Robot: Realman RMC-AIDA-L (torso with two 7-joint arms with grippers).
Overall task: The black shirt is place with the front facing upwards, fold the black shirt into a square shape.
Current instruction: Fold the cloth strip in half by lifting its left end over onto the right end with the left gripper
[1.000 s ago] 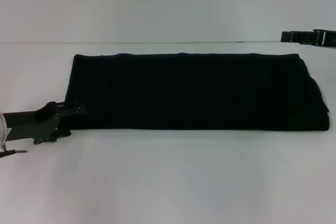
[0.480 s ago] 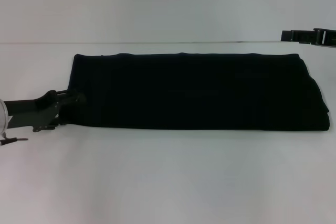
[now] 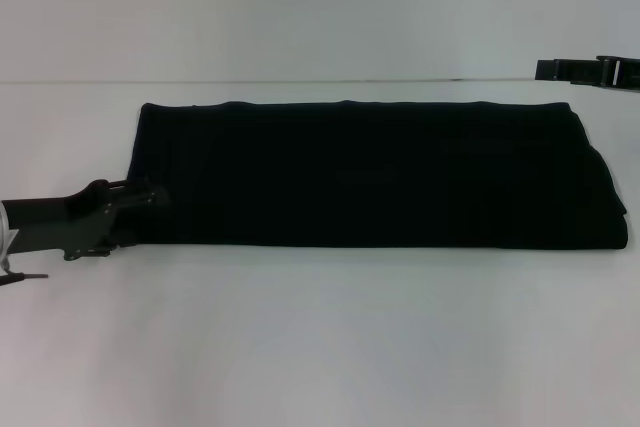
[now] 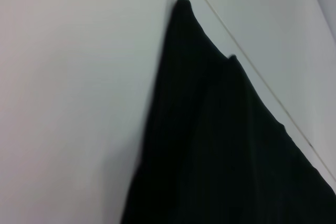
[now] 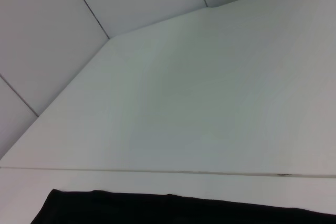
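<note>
You have the black shirt lying flat on the white table, folded into a long band running left to right, lettering hidden. Your left gripper sits low at the band's left end, by its near corner, fingertips touching or overlapping the dark cloth; open or clamped, you cannot tell. Your right gripper hangs parked above the far right corner, well clear of the cloth.
</note>
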